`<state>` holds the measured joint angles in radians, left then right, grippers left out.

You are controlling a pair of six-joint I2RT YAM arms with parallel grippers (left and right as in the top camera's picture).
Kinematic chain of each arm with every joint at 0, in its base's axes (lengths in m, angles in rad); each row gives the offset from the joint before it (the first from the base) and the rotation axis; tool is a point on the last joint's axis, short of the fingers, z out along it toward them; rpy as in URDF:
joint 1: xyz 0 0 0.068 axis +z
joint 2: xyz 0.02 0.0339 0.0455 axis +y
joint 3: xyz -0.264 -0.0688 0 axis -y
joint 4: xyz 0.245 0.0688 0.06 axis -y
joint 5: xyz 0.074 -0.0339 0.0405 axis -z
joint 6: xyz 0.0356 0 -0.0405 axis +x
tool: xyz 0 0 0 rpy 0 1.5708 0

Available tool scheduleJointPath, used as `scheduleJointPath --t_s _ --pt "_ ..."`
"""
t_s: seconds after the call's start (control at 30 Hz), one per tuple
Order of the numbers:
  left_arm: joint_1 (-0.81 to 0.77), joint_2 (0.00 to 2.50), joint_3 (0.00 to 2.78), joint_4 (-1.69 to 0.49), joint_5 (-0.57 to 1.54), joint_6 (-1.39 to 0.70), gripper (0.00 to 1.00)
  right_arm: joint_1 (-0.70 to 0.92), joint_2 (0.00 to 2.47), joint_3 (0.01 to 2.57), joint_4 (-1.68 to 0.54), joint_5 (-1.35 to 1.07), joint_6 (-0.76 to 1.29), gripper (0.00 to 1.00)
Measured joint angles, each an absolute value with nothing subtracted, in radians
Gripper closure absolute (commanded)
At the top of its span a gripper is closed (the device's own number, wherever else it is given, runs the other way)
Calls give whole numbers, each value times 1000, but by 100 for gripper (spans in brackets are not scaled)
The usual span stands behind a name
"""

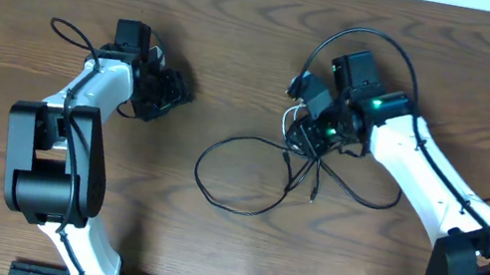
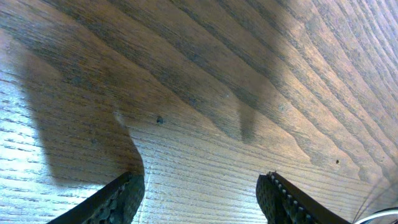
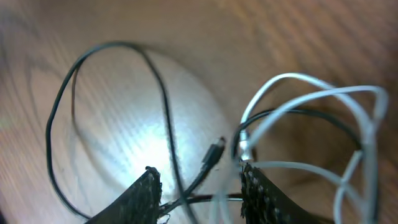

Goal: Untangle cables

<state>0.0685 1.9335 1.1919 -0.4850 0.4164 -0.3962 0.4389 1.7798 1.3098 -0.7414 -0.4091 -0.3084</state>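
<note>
At the table's left: the black two-finger left gripper [image 2: 199, 186] hangs over the bare brown wood-grain table [image 1: 246, 16]. Its jaws are spread with nothing between them, well apart from the tangle.
Centre: the long thin black cord [image 3: 112, 43] lies in a loose loop flat on the wood and runs rightward into the knot.
Right of centre: the shorter thin white cord [image 3: 286, 77] arches in springy loops over and through the black one, under the right arm.
Right gripper: the right gripper [image 3: 199, 180] is down over the knot with its jaws parted. A black strand crosses the gap, and it looks loose, not pinched.
Handling: I'd judge both cords light, limp and slick. They would likely slide through a soft pinch and drag each other along.
Where to hold: the small black plug end [image 3: 214, 151] or the white plug end [image 3: 244, 148], both just beside the fingertips, look like the firmest places to grip.
Containers: none in sight; the cords are looped and tangled, only partly flat on the table.
</note>
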Motion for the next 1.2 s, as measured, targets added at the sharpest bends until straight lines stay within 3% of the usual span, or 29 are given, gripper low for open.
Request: scheduleJointPath --t_s 0.6,0.83,0.93,1.2 --pt "68 1934 1192 -485 416 -396 36 506 1780 1310 -794 -163 -363 62" --pt "68 1934 1192 -485 416 -396 36 506 1780 1310 -860 -126 -371 79" --pt "68 1934 1192 -485 416 -396 36 506 1780 1310 -861 -120 -378 97" --pt "68 1934 1192 -485 417 -396 36 506 1780 1310 -821 -122 -350 99"
